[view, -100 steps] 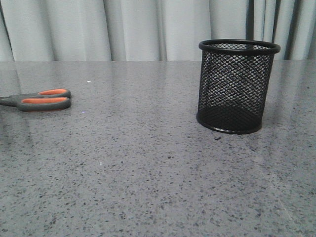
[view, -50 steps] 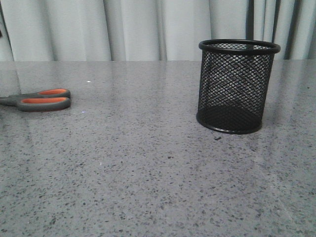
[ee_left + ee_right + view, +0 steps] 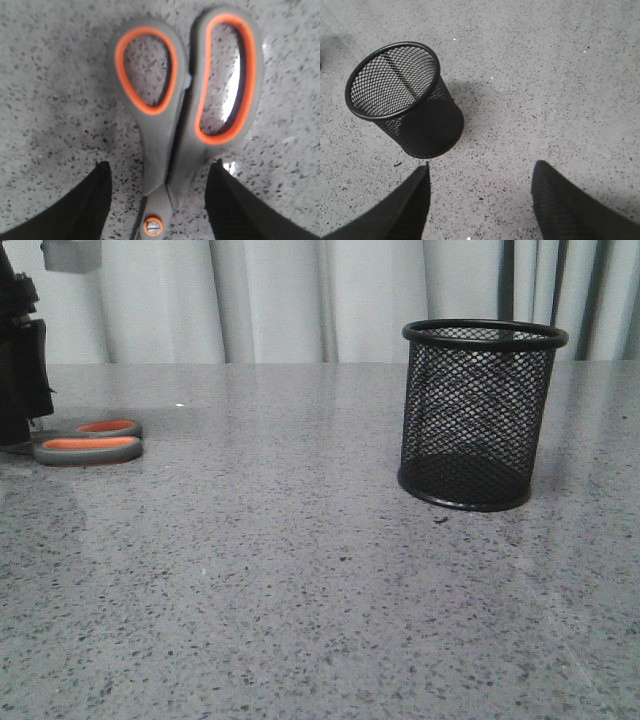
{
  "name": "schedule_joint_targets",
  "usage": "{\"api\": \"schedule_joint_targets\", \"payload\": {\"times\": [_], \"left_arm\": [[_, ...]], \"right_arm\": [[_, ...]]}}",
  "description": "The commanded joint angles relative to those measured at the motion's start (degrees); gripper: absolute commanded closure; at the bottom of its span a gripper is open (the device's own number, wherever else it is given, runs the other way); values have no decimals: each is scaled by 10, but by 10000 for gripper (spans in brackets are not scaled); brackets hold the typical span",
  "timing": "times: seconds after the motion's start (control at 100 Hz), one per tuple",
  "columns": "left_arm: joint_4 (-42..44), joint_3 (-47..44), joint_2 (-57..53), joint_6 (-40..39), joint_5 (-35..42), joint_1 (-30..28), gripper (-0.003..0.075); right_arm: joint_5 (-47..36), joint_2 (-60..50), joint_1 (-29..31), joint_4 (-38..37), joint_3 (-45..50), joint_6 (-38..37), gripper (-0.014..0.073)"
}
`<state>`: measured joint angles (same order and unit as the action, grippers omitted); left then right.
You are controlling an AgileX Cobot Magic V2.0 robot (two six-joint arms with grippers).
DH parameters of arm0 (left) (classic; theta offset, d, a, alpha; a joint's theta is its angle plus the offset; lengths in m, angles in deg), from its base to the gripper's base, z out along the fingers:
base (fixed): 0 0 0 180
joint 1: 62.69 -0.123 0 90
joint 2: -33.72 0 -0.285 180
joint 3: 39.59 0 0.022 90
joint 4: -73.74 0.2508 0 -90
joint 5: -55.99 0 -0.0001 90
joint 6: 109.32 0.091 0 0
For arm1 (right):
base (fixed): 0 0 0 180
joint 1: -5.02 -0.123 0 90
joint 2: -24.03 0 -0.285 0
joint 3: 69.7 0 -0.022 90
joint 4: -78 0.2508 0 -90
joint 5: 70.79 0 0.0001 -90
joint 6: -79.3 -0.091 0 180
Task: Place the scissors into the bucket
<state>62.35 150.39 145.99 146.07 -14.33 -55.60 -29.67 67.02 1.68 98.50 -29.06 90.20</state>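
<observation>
You are at the very start of the job: the scissors (image 3: 175,125) lie flat on the grey table (image 3: 300,590) at its far left, not yet gripped, and the bucket (image 3: 480,415) stands upright and empty, well apart to the right. Everything is left to do: close on the scissors, lift them, carry them across and drop them in. Your left gripper (image 3: 157,200) is partly open, one finger on each side of the handle necks near the pivot screw, touching neither as far as you can see. Your right gripper (image 3: 480,200) hangs open above bare table just beside the bucket, holding nothing. In the front view the scissors' long axis runs roughly left to right, the orange-lined loops pointing toward the bucket, the blades hidden behind your left arm.
</observation>
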Motion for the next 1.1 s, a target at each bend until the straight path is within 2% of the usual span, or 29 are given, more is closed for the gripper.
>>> {"api": "schedule_joint_targets", "payload": {"times": [0.0,0.74,0.88,1.09], "left_arm": [[-4,17,-21,2,-21,5,334],[-26,16,10,3,-21,5,347],[-26,16,15,3,-21,5,448],[-35,12,19,-2,-21,5,661]], "right_arm": [[-28,5,-3,8,-21,9,195],[-28,8,-3,8,-21,9,195],[-27,8,-3,8,-21,9,195],[-27,8,-3,8,-21,9,195]]}}
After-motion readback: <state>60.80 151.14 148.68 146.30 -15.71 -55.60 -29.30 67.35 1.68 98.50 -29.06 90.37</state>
